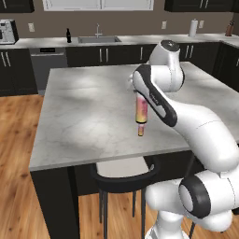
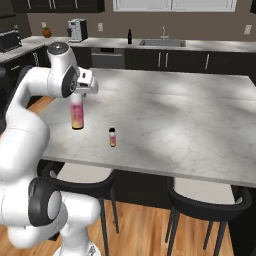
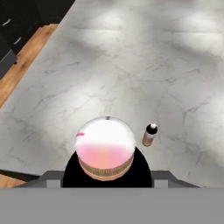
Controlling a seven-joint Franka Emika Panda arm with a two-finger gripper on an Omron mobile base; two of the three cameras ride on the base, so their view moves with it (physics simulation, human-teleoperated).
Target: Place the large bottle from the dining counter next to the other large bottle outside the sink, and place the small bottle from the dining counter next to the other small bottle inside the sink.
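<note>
Pincer [image 2: 76, 96] part-open, seemingly clamped on tall pink-to-yellow bottle [image 2: 76, 114] above veined white marble island [image 2: 165, 120] — tiny orange-pink bottle [image 2: 112, 137] stands untouched just beside — only the tall one lifted yet.

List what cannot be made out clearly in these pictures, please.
1. Left base view: the arm covers the top of the large bottle.
2. Right base view: the end effector sits over the bottle's top; whether it is open or gripping cannot be told.
3. Both base views: the sink is far away, and its rim hides the inside.
</note>
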